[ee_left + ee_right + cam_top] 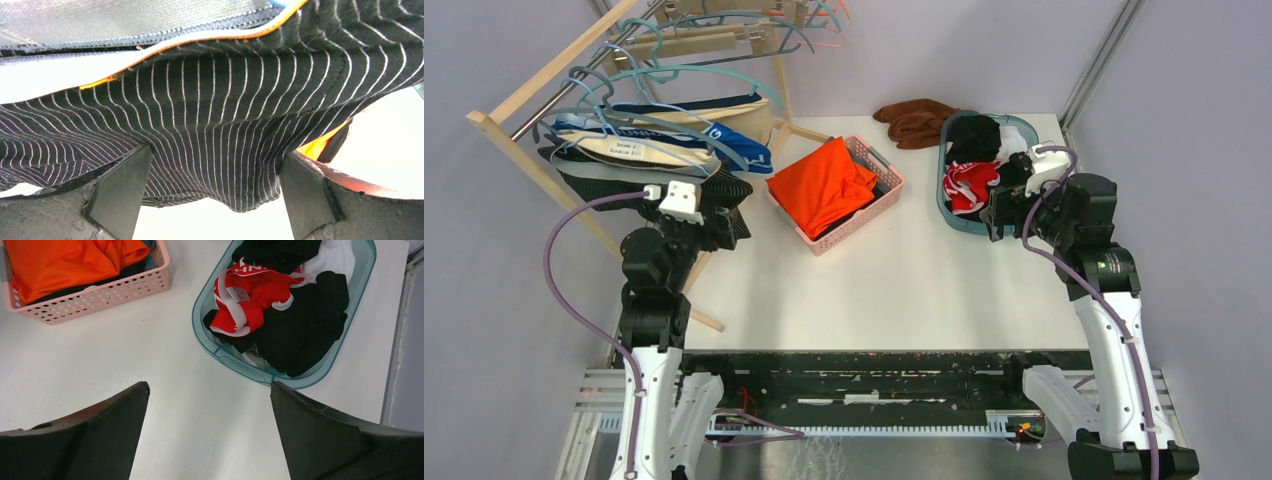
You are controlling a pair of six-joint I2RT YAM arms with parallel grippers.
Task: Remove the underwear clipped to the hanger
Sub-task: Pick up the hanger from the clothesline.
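The underwear [659,150] hangs in a layered bunch from teal hangers [679,72] on a wooden rack [529,90], out past the desk's [894,290] far left corner, with the grey wall close behind it. The lowest piece, a dark pinstriped brief [215,150], sags down between the left jaws, which stand wide open with the fabric draped across the gap and nothing clamped; whether the pads touch the cloth I cannot tell. A slanting rack leg [707,322] runs along the desk's left edge right beside the left arm [654,290], hemming it in there. Just right of the rack sits a pink basket [882,166] holding an orange garment [824,185], and a brown cloth [914,120] lies at the far edge. The near half of the desk is bare white surface. On the right a teal tub [220,352] holds black and red clothes [245,295], close to the desk's right edge; the right jaws hang over the bare desk just before it, spread wide and empty
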